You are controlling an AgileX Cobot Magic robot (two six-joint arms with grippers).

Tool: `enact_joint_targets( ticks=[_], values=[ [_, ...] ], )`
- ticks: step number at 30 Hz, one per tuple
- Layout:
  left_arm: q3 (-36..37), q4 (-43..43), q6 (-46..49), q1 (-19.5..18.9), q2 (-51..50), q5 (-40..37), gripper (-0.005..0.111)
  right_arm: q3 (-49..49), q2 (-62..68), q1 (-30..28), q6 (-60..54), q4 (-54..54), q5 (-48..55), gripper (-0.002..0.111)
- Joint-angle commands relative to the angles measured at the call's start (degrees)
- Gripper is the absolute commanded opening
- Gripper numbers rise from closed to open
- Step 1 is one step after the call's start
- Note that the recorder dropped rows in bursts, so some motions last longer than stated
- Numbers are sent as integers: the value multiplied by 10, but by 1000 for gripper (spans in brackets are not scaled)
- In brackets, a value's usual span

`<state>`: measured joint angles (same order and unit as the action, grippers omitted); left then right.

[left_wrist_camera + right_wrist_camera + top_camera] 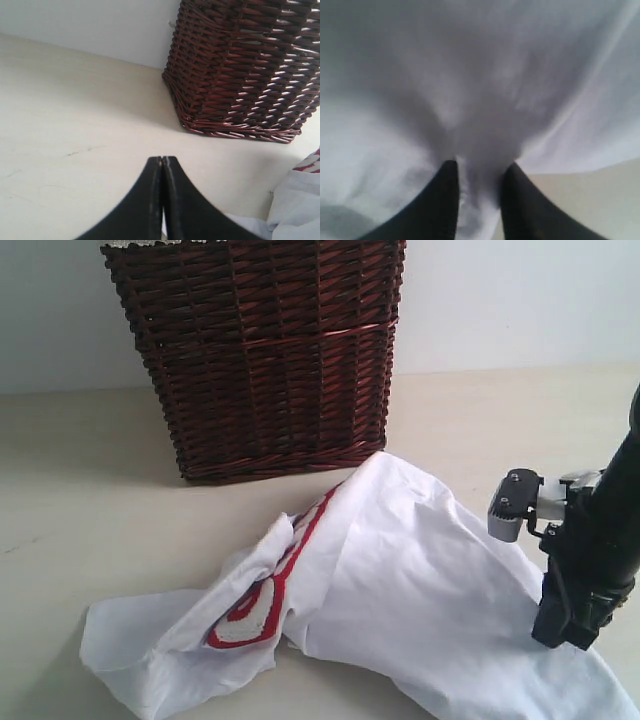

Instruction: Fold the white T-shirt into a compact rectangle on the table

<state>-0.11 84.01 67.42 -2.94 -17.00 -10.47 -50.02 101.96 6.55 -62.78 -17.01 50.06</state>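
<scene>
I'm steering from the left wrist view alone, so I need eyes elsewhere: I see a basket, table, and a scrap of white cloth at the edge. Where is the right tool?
Observer: The right tool is low on the shirt, at the shirt's right side in the exterior view.
Operator: Has it got cloth?
Observer: A ridge of cloth stands between its fingers in the right wrist view. I can't tell whether it is pinched.
Operator: Is the shirt flat?
Observer: No. It lies crumpled in front of the basket, with red-outlined lettering bunched toward its left end.
</scene>
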Motion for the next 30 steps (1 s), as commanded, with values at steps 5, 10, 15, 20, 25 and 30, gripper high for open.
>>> enact_joint_targets(
  ticks=[5,10,15,20,25,30],
  values=[
    [1,2,-2,2,4,-3,0,4,-62,-3,20,93,-114,0],
    [1,2,-2,2,4,-2,0,4,-119,-3,149,144,-250,0],
    [1,2,-2,2,4,-2,0,4,-132,-3,226,141,-358,0],
    [1,2,-2,2,4,-2,0,4,-131,-3,312,140,-501,0],
    [1,2,-2,2,4,-2,0,4,-112,-2,351,140,-626,6],
    [1,2,-2,2,4,-2,0,4,-70,1,351,142,-631,45]
  ],
)
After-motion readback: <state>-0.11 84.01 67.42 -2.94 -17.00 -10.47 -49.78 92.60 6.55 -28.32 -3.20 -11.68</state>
